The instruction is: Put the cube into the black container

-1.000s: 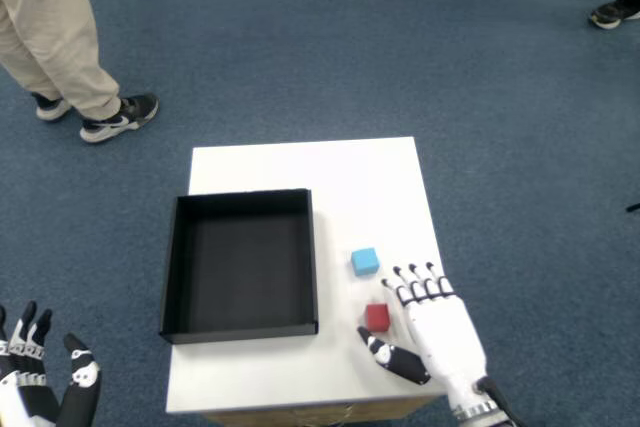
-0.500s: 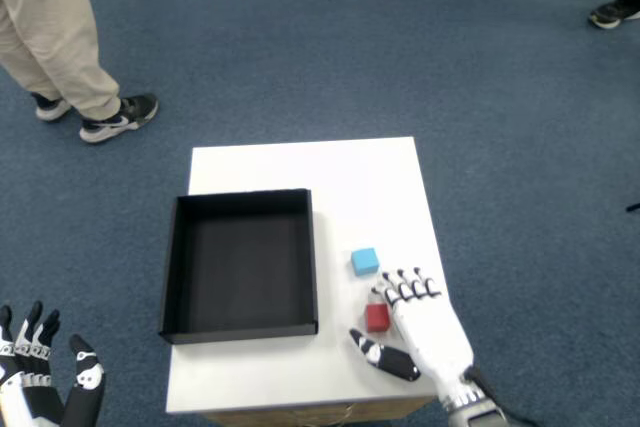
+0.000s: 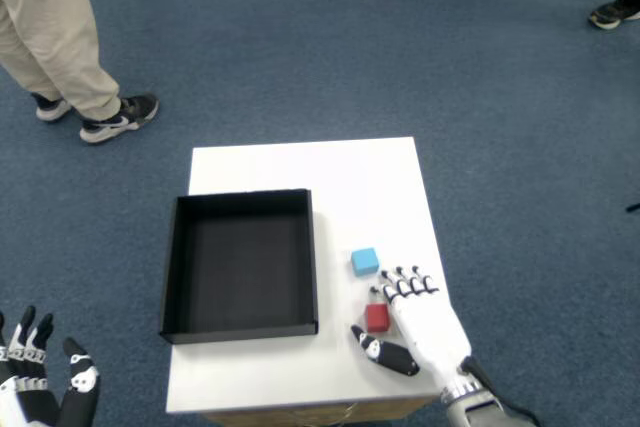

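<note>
A red cube [image 3: 377,318] lies on the white table [image 3: 310,172], right of the black container [image 3: 240,263]. A blue cube [image 3: 365,261] sits a little farther back. My right hand [image 3: 415,320] rests at the table's front right. Its fingers [image 3: 405,285] curl over the red cube's far right side and its thumb [image 3: 383,352] lies in front of the cube. The fingers are apart and the cube still sits on the table. The container is empty.
My other hand [image 3: 45,387] hangs off the table at the lower left. A person's legs and shoes [image 3: 118,115] stand on the blue carpet at the upper left. Another shoe [image 3: 612,13] shows at the upper right.
My right hand has moved down a little, and the fingers are still by the red cube. The left hand dropped a little lower.
</note>
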Available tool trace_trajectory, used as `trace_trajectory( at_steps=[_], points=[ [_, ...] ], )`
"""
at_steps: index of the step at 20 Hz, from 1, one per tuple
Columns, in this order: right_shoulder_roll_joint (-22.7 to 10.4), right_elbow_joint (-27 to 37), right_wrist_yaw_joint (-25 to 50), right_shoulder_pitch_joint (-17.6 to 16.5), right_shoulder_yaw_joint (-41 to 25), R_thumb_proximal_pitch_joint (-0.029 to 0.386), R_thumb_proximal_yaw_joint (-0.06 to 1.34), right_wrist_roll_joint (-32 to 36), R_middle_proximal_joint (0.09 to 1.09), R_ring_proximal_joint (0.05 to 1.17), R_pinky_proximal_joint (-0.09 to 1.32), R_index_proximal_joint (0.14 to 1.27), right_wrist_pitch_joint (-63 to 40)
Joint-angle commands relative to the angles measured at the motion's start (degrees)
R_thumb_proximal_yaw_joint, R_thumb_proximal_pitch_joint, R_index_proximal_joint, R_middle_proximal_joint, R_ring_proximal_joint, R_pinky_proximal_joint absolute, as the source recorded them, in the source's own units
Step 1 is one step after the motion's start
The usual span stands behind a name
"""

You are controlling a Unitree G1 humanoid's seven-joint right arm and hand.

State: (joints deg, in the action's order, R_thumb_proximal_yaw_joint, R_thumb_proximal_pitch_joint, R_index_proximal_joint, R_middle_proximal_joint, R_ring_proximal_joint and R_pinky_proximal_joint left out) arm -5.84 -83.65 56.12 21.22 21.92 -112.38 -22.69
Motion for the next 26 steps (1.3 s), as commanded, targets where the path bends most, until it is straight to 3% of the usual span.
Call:
trace_trajectory(
  at_steps=[1, 12, 26],
  points=[
    [-1.09, 1.65, -0.96, 2.47, 1.32, 0.103, 0.37, 1.61, 0.19, 0.17, 0.0, 0.43, 1.47],
    [-2.96, 1.8, -6.15, 1.45, 3.11, 0.112, 0.34, 1.66, 0.19, 0.17, 0.02, 0.44, 3.53],
    [-4.53, 1.94, -7.12, -0.51, 5.07, 0.121, 0.37, 1.46, 0.19, 0.17, 0.02, 0.46, 4.0]
  ],
)
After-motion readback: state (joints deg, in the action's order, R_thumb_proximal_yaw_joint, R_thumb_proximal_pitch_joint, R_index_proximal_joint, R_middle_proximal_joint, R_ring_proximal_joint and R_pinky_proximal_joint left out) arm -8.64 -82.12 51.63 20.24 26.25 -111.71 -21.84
